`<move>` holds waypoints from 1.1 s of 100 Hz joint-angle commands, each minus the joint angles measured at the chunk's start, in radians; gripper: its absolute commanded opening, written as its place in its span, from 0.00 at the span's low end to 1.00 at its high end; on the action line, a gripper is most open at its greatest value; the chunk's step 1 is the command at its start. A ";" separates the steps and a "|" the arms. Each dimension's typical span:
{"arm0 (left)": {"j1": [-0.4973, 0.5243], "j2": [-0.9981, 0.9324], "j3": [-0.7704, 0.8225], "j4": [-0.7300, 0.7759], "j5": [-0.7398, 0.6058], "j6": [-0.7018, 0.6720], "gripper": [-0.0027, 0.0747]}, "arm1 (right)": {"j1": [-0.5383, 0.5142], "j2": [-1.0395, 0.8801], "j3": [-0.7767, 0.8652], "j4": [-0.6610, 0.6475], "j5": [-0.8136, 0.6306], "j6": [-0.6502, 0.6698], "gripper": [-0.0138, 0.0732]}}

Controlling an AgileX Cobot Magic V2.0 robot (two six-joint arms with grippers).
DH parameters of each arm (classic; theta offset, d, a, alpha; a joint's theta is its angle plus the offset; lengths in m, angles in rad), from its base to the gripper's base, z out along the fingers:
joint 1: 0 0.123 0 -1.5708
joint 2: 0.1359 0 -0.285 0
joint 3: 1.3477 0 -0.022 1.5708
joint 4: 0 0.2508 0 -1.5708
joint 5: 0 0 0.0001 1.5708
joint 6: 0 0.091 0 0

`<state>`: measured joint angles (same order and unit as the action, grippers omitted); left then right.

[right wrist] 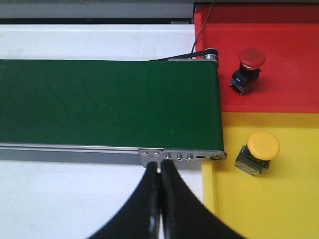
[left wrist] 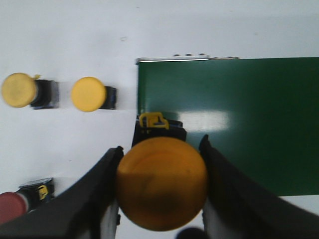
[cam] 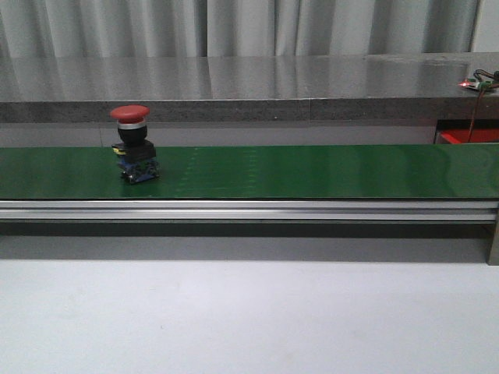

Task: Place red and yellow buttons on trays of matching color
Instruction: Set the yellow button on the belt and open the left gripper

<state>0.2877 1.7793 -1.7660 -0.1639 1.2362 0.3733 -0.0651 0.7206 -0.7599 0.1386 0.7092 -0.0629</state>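
A red button (cam: 131,142) stands upright on the green conveyor belt (cam: 312,171), near its left end. In the left wrist view my left gripper (left wrist: 161,147) is shut on a yellow button (left wrist: 162,184), held at the belt's end edge (left wrist: 229,114). Two more yellow buttons (left wrist: 20,90) (left wrist: 88,94) and a red button (left wrist: 12,205) lie on the white table. My right gripper (right wrist: 160,167) is shut and empty, just before the belt's other end (right wrist: 109,99). The red tray (right wrist: 289,84) holds a red button (right wrist: 249,67). The yellow tray (right wrist: 289,199) holds a yellow button (right wrist: 259,149).
The belt's aluminium side rail (cam: 249,209) runs along its near edge. A grey stone ledge stands behind the belt. Neither arm shows in the front view. White table (cam: 249,319) lies in front of the belt.
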 commanded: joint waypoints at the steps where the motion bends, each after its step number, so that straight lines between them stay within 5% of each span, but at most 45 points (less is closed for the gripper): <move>1: -0.051 -0.057 -0.034 -0.021 -0.019 0.005 0.20 | 0.000 -0.005 -0.025 0.003 -0.063 -0.007 0.08; 61: -0.127 0.095 -0.028 0.038 -0.046 0.005 0.21 | 0.000 -0.005 -0.025 0.003 -0.063 -0.007 0.08; 70: -0.127 0.126 -0.026 0.028 -0.018 0.012 0.30 | 0.000 -0.005 -0.025 0.003 -0.063 -0.007 0.08; 92: -0.127 0.141 -0.033 0.022 0.002 0.012 0.70 | 0.000 -0.005 -0.025 0.003 -0.063 -0.007 0.08; 110: -0.127 0.131 -0.049 -0.014 0.004 0.009 0.76 | 0.000 -0.005 -0.025 0.003 -0.063 -0.007 0.08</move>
<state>0.1647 1.9743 -1.7786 -0.1374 1.2362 0.3839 -0.0651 0.7206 -0.7599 0.1386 0.7092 -0.0629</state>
